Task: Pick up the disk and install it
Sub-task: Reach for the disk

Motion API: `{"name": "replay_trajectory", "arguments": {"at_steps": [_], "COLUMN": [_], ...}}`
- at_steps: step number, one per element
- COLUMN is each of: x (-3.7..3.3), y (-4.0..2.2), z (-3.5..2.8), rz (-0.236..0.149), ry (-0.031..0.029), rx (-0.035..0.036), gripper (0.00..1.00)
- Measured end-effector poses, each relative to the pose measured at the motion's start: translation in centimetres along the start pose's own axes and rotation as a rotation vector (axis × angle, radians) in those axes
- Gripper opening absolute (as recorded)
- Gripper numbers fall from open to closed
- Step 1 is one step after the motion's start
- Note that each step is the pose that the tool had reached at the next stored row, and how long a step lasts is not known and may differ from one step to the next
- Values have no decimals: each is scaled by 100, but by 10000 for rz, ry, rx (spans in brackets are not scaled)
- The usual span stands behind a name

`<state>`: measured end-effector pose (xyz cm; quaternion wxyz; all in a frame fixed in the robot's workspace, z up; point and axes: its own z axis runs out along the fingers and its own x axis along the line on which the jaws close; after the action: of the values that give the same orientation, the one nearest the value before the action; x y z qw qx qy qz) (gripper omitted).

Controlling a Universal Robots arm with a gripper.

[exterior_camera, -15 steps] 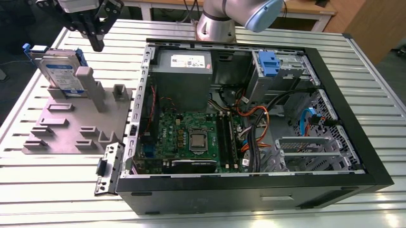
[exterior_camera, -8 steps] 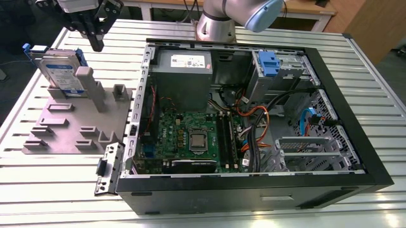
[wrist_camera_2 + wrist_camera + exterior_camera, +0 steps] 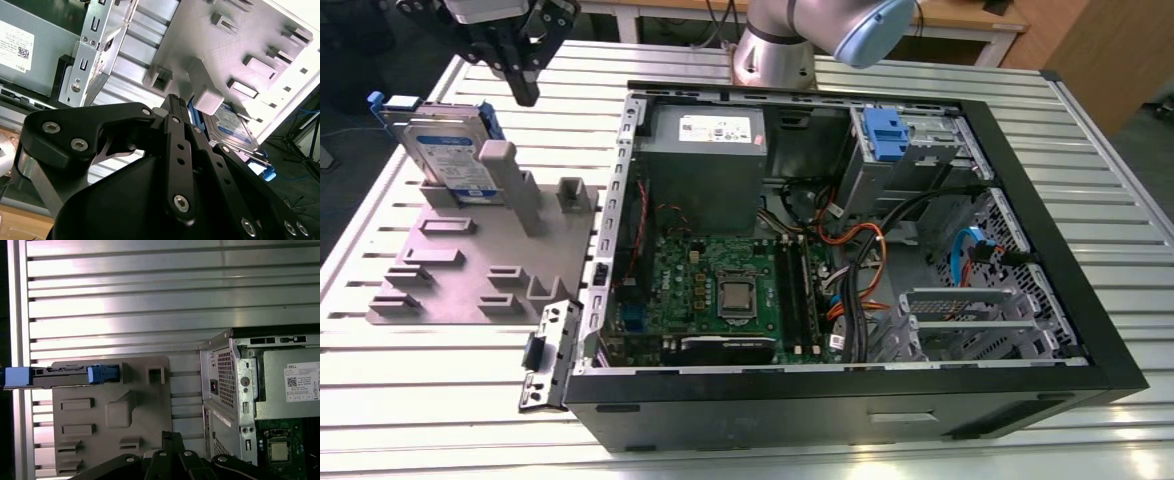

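1. The gripper (image 3: 524,95) hangs over the slatted aluminium table (image 3: 454,400), above the disk (image 3: 450,150) and slightly to the exterior view's right of it, apart from it. Its upper body is cut off by the frame edge.
2. Claw state: the black fingers meet at their tips with nothing between them, so the claw appears clenched and empty. Both wrist views agree, though the linkages cover most of the fingers.
3. The disk stands upright on edge in a slot of the grey fixture plate (image 3: 467,260), at the end of the plate nearest the gripper. A grey post hides part of its labelled face and lower edge.
4. In the first wrist view the disk (image 3: 60,376) is seen edge-on as a thin strip with blue bracket ends. One end is cut off at the frame edge.
5. In the second wrist view the disk (image 3: 232,125) lies partly behind the gripper (image 3: 173,100).
6. The open computer case (image 3: 1047,230) sits beside the fixture plate, to the exterior view's right, with its power supply (image 3: 707,150) and motherboard (image 3: 707,280) exposed. Cables obscure the bay area.
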<state>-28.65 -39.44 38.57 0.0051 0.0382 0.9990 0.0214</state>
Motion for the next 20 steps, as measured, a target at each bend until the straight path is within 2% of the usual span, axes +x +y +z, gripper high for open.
{"name": "replay_trajectory", "arguments": {"at_steps": [5, 20], "x": [26, 40], "y": [17, 27], "z": [1, 3], "rz": [-1, 0], "ry": [1, 0], "rx": [0, 0], "gripper": [11, 11]}}
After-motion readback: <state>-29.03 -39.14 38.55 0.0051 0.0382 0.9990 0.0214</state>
